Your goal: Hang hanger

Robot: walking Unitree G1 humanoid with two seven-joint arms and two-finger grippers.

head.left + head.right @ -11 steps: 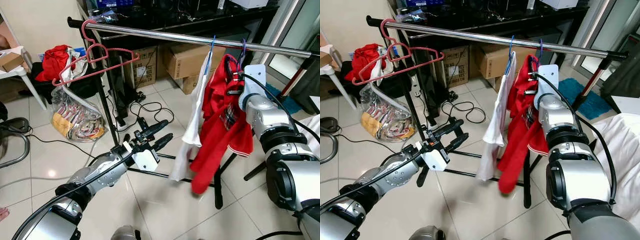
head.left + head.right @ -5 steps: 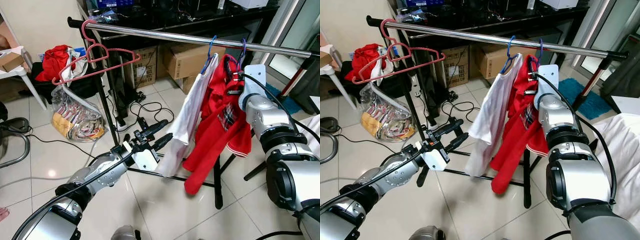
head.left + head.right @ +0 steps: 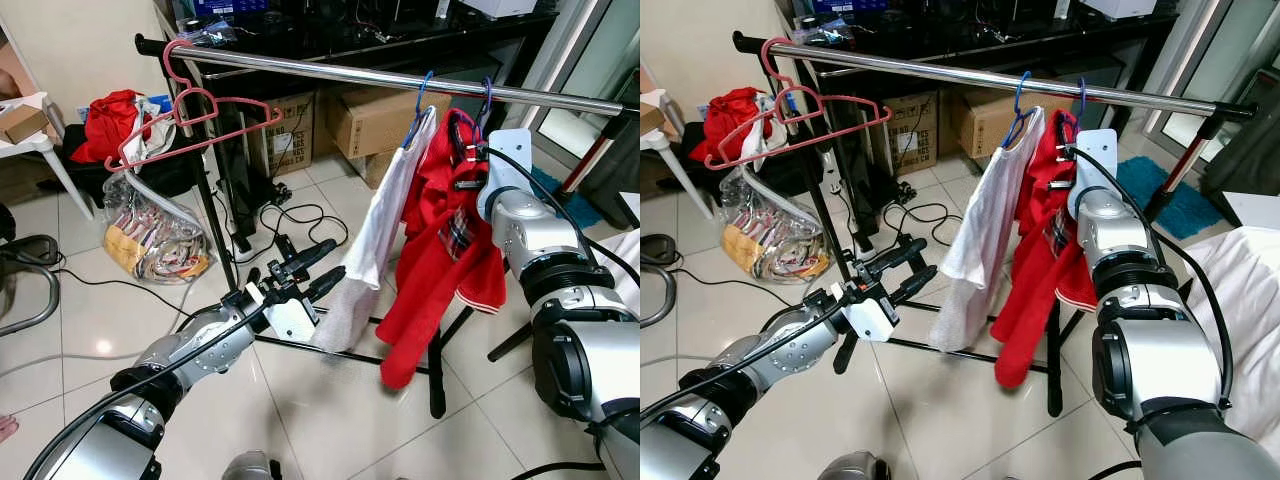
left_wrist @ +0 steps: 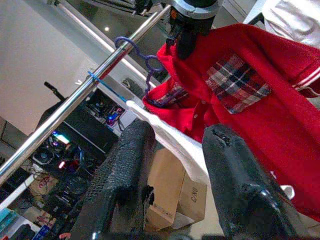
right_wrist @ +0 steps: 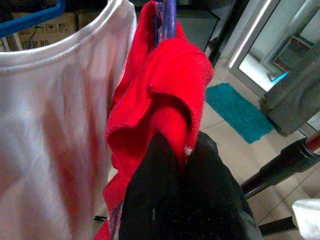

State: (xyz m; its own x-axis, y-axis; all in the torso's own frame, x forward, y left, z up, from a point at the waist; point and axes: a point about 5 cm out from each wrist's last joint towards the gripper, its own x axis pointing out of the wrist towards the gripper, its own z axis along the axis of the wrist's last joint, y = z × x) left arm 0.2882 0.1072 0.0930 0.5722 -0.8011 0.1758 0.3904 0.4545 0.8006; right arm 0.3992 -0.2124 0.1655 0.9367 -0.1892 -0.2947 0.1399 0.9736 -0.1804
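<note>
On the chrome rail (image 3: 400,78) of the clothes rack, a purple hanger (image 3: 486,100) carrying a red shirt (image 3: 440,250) is hooked just beside a blue hanger (image 3: 420,95) with a white shirt (image 3: 375,240). The right gripper (image 5: 182,150) pinches the red shirt's shoulder, fingers closed on it. The step in hand looks like seating the hook; it appears to be over the rail, though the view is not sharp there. Next the fingers should part and draw back without dragging the shirt. The left gripper (image 3: 305,272) hovers low with its fingers spread and empty. Pink hangers (image 3: 190,115) hang at the rail's far end. A cardboard box (image 3: 375,120) carries print too small to read.
</note>
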